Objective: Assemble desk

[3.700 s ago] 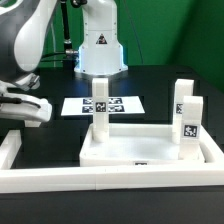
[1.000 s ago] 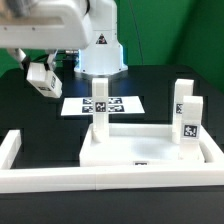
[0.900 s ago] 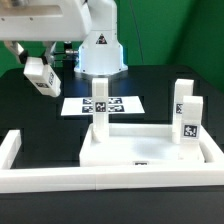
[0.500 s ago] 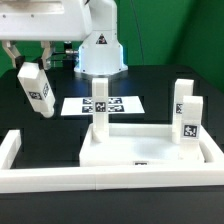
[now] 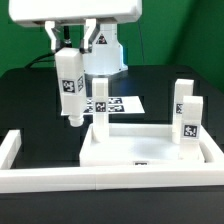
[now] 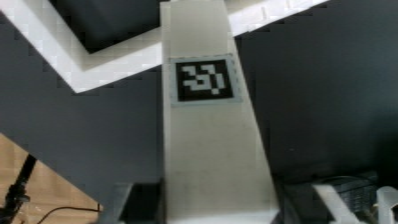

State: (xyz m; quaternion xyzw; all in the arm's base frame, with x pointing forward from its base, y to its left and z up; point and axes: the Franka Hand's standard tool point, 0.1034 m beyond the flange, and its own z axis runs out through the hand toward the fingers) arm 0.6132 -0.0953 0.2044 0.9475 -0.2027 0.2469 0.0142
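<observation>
The white tray-like tabletop lies upside down on the black table with three legs standing in it: one at its far-left corner and two at the exterior view's right. My gripper is shut on a fourth white square leg with a black-white tag. It holds the leg upright in the air, just left of the tabletop's standing left leg. In the wrist view the held leg runs straight out from between the jaws, over the white border's corner.
The marker board lies flat behind the tabletop. A long white border bar runs along the front, with a side bar at the exterior view's left. The robot's white base stands at the back.
The gripper has carried the leg from the exterior view's left toward the tabletop and turned it from tilted to upright.
</observation>
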